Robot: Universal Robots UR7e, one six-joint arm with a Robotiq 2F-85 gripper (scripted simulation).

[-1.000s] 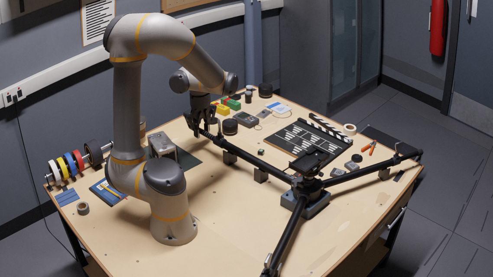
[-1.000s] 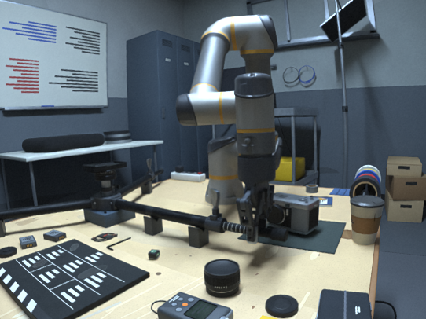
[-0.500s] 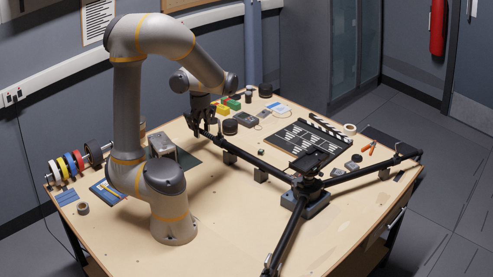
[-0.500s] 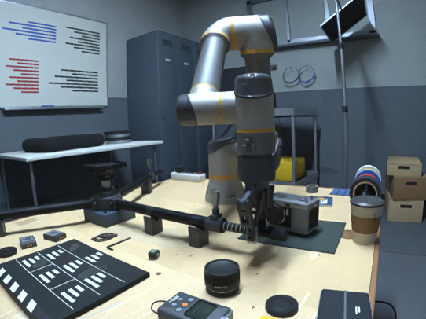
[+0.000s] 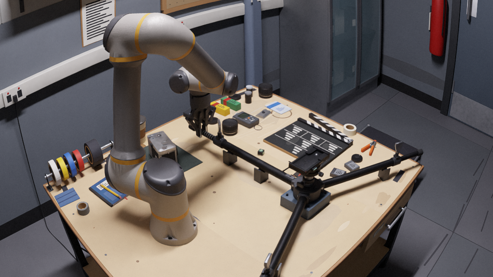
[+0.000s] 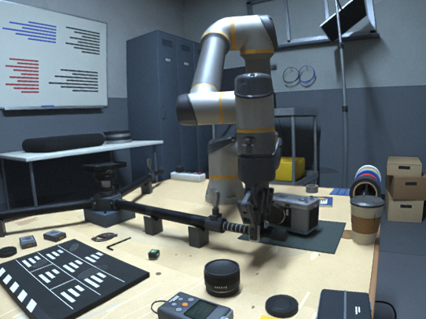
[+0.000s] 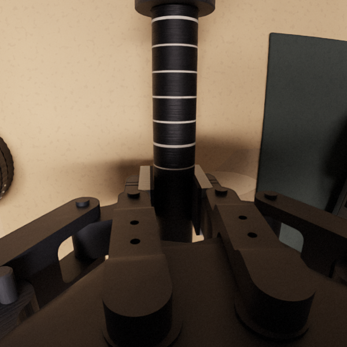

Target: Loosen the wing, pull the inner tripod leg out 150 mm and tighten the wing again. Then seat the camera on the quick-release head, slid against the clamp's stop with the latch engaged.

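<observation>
On the bench's far side, the tripod leg (image 5: 253,159) lies across two support blocks, and its inner leg (image 7: 174,97), black with white rings, sticks a short way out of the collar. The wing (image 5: 219,128) stands upright on that collar. The inner leg's end sits gripped in my closed gripper (image 7: 173,181), which hangs straight down over it (image 6: 254,229). The silver camera (image 5: 161,145) rests on a dark mat (image 6: 310,235) just beyond the leg's tip. The quick-release head (image 5: 309,160) sits empty on the tripod hub at mid-bench.
A clapperboard (image 5: 308,137) lies beside the leg, with a lens (image 6: 221,277), a light meter (image 5: 245,119) and a small cube (image 5: 261,151) near it. Coloured blocks (image 5: 225,105) sit behind the gripper. A coffee cup (image 6: 366,218) stands past the mat.
</observation>
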